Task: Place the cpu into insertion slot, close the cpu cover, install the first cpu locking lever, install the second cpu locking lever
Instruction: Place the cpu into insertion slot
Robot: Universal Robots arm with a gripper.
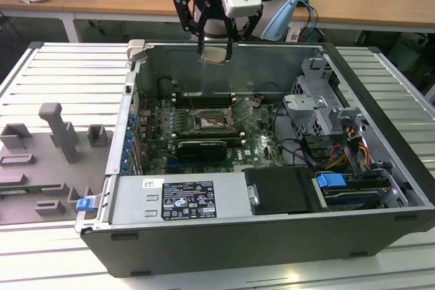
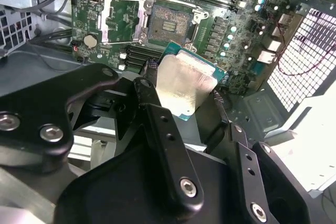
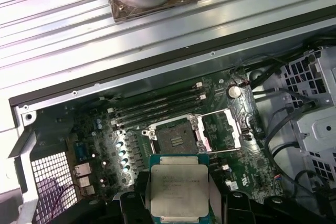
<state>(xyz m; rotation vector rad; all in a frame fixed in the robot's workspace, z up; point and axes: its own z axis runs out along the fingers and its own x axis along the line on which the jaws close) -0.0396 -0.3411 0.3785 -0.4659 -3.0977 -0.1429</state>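
My gripper hangs above the open computer case, shut on the cpu, a thin square chip with a pale silver top and green edge. Both wrist views show the cpu clamped between the black fingers, well above the board. Below it lies the insertion slot, a dark square socket standing bare on the green motherboard. The cpu cover, a silver frame plate, is swung open beside the slot. Thin wire levers stand raised around the socket.
Long black memory slots run behind the socket and a black card lies in front of it. A power supply fills the case front; a drive cage and cables fill the exterior view's right. Grey fixtures sit outside the case.
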